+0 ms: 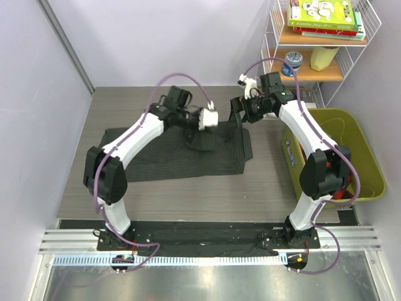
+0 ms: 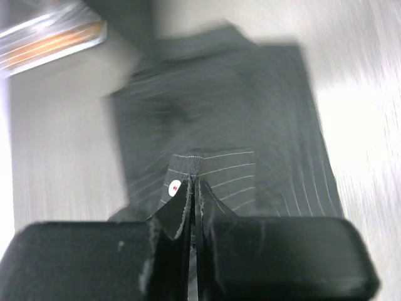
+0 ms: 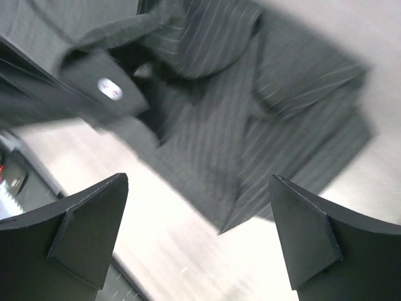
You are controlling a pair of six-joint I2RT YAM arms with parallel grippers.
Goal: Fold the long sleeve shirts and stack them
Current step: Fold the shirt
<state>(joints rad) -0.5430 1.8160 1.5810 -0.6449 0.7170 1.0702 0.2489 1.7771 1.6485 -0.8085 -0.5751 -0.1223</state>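
Charcoal cloth with fine pale pinstripes, the shirt (image 1: 156, 157) lay spread across the middle of the grey wood-grain worktop (image 1: 188, 200), its long side running left to right. Its left part lay flat; its right part was rumpled and gathered into a dark heap under the two arms.

The left arm reached forward over the cloth; in the left wrist view the left tool (image 2: 192, 183) was pressed closed, its fingers (image 2: 213, 213) meeting on a raised fold of the shirt, with a hemmed edge showing just past the tips; a small white sticker (image 2: 175, 185) with a red mark sat on the pinched cloth. Below the pinched fold the cloth hung down and spread over the worktop.

The right arm bent inward from the right side, and the right tool (image 3: 197, 182) hung above the shirt's right end. Its fingers (image 3: 94, 226) stood wide apart with nothing between them, the cloth and bare worktop showing through the gap; at the upper left of that blurred view a dark finger showed beside the lifted cloth, which bore the same white sticker.

Right of the worktop stood an olive-green bin (image 1: 369, 163), well apart from the shirt; behind it a wire shelf (image 1: 313, 72) carried books (image 1: 322, 15) on its top board.
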